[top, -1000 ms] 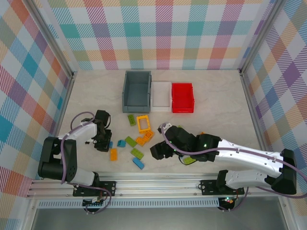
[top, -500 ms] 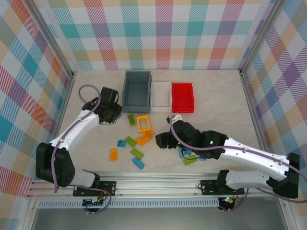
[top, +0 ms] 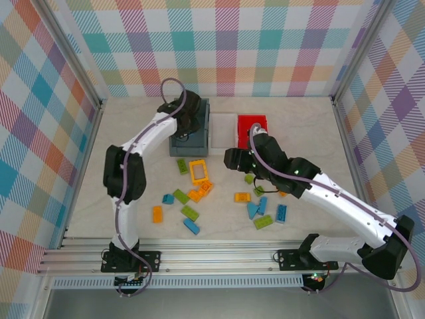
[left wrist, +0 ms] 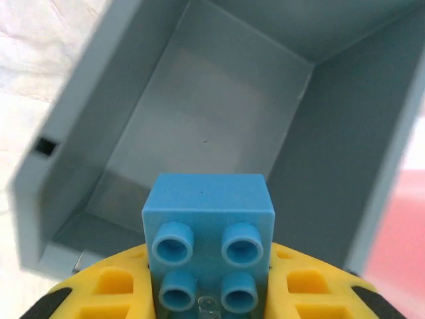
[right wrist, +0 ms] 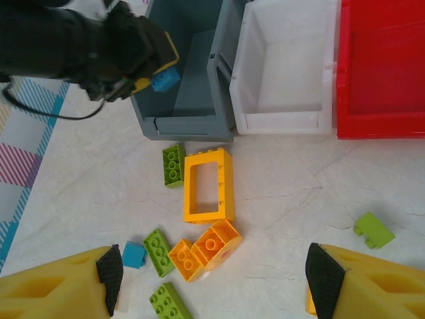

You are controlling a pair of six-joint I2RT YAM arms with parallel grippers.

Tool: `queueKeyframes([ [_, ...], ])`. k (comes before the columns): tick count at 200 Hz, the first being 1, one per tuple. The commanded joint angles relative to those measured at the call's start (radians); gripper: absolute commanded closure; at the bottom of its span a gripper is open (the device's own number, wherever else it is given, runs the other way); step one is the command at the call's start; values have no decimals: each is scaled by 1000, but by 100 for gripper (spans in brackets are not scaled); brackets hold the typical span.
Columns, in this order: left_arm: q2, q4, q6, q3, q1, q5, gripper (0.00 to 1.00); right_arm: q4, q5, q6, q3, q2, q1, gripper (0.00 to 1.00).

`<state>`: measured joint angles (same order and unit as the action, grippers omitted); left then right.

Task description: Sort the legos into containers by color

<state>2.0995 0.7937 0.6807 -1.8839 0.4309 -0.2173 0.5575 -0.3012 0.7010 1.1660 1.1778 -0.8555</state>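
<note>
My left gripper (top: 188, 121) is shut on a blue lego brick (left wrist: 207, 232), studs toward the camera, held above the inside of the grey-blue container (left wrist: 199, 113). In the right wrist view that brick (right wrist: 165, 78) hangs over the bin's left wall. The white container (top: 224, 130) and the red container (top: 262, 143) stand to its right. My right gripper (right wrist: 217, 276) is open and holds nothing, hovering to the right of an orange frame (right wrist: 208, 185) and two joined orange bricks (right wrist: 202, 249). Blue, green and orange legos lie scattered on the table.
Left group: green brick (top: 182, 165), blue (top: 167, 199), orange (top: 157, 213), green (top: 190, 212), blue (top: 191, 226). Right group: green (top: 250, 178), orange (top: 242, 197), blue (top: 257, 207), green (top: 263, 222), blue (top: 281, 212). Checked walls enclose the table on three sides.
My left arm swung from the bricks at the front left up to the grey-blue container with the blue brick. My right arm lifted and moved back toward the bins, uncovering the right group.
</note>
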Motion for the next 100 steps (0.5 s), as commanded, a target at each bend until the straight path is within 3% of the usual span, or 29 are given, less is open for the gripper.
queueKeyframes([
  [1,77,98,-70,-109,8,-43,76,-14,27,22,13,3,7,25],
  [28,141,117,-72,-147,8,-40,68,-3,15,34,-15,-15,13,25],
  [61,141,114,-65,-134,9,-13,50,91,-64,84,-37,-34,29,25],
  [100,66,113,-65,-135,11,-6,40,248,-99,168,-80,-61,143,23],
])
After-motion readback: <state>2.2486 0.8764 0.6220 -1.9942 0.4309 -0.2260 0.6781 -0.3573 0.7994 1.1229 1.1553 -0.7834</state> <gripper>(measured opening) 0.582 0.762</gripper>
